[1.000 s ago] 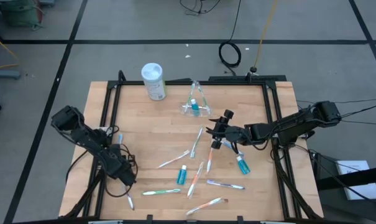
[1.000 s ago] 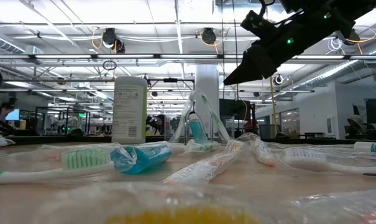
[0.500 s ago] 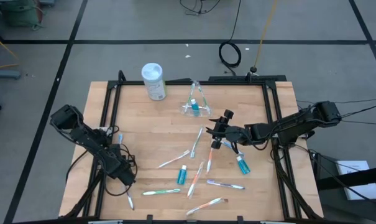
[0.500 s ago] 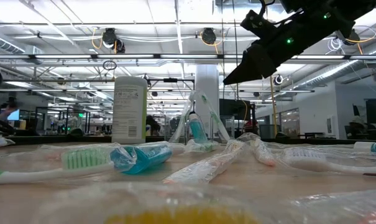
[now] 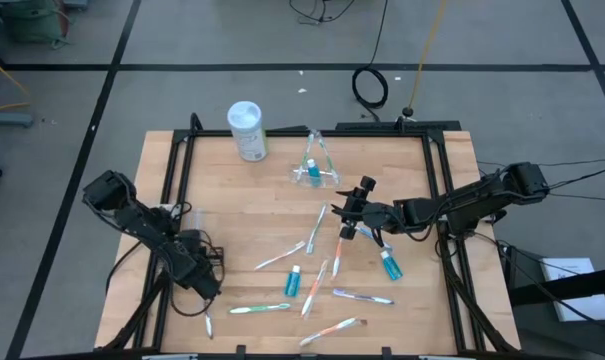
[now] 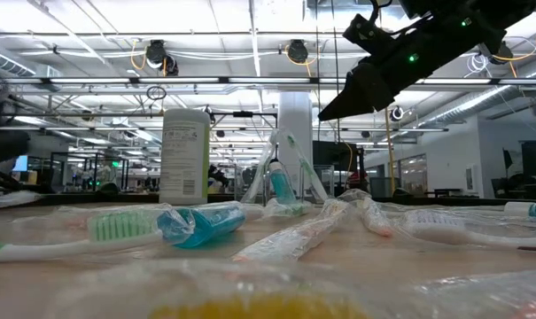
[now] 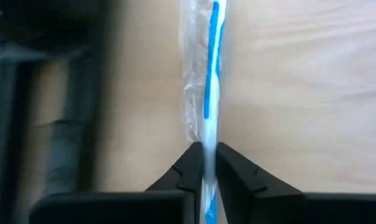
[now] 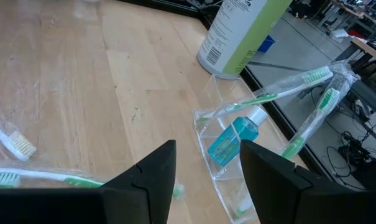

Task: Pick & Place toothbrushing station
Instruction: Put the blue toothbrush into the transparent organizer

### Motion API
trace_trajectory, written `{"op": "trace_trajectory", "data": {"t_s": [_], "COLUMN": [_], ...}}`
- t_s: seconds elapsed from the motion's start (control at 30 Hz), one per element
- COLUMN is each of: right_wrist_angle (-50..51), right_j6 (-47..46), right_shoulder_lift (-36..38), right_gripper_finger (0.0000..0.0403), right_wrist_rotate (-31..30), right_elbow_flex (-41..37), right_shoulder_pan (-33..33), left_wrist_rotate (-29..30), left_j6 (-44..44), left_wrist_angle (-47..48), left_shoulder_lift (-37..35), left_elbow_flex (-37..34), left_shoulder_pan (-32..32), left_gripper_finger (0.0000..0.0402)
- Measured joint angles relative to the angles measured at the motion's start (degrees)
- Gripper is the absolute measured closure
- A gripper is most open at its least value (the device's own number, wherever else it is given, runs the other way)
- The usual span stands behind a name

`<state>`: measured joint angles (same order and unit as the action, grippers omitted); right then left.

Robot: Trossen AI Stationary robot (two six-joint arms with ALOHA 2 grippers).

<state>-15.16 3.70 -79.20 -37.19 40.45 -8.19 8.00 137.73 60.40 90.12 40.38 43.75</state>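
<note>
Currently left hand (image 7: pixel 210 163) is clamped on a wrapped blue-and-white toothbrush (image 7: pixel 210 81) at the counter's (image 5: pixel 232 210) left edge, far from the clear cup (image 5: pixel 314 166). Right hand (image 5: pixel 348 210) hangs above the counter just beside the cup, fingers (image 8: pixel 151 171) spread, nothing in them. Cup holds two green toothbrushes (image 8: pixel 281 93) and one blue bottle; white canister (image 5: pixel 247 131) stands near it. Other toothbrushes (image 5: pixel 317 232) and bottles (image 5: pixel 390 264) lie scattered in front of the cup.

Matt wood table (image 5: pixel 232 215); clear plastic cup (image 8: pixel 228 158).
</note>
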Motion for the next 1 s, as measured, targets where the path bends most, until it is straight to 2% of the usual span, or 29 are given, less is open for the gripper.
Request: {"op": "trace_trajectory", "data": {"t_s": [0.17,0.27,0.37,0.47,0.63,0.8,0.9,1.0], "right_wrist_angle": [-0.3,-1.0,-1.9,-5.0,-12.1,-22.0,-30.1,-38.1], "right_j6": [-0.1,-2.5,-4.7,-4.6,-5.0,-8.0,-9.9,-11.4], "right_shoulder_lift": [0.0,0.0,0.0,0.0,-1.7,-4.6,-5.6,-5.9], "right_gripper_finger": [0.0232,0.0232,0.0232,0.0232,0.0232,0.0232,0.0232,0.0232], "right_wrist_rotate": [0.0,0.9,6.8,14.1,22.1,25.9,25.4,25.6], "right_elbow_flex": [0.0,0.0,0.0,0.0,-0.4,-3.4,-5.0,-7.1], "right_shoulder_pan": [0.0,0.0,0.5,1.4,2.4,2.5,2.6,2.6], "left_wrist_rotate": [16.1,26.9,34.2,39.6,40.9,37.5,36.4,34.1], "left_j6": [-5.2,-11.5,-20.7,-31.7,-61.8,-91.7,-105.4,-114.2], "left_wrist_angle": [4.3,5.1,5.3,0.5,-18.5,-41.0,-51.8,-57.8], "left_shoulder_lift": [-0.2,-1.4,-1.8,-2.0,-1.9,-1.9,-1.9,-2.0], "left_elbow_flex": [6.3,10.1,12.7,15.0,15.3,15.4,15.4,15.5], "left_shoulder_pan": [-1.3,-2.9,-5.4,-8.4,-14.5,-19.4,-20.8,-22.1], "left_gripper_finger": [0.0387,0.0389,0.0376,0.0377,0.0394,0.0374,0.0372,0.0385]}}
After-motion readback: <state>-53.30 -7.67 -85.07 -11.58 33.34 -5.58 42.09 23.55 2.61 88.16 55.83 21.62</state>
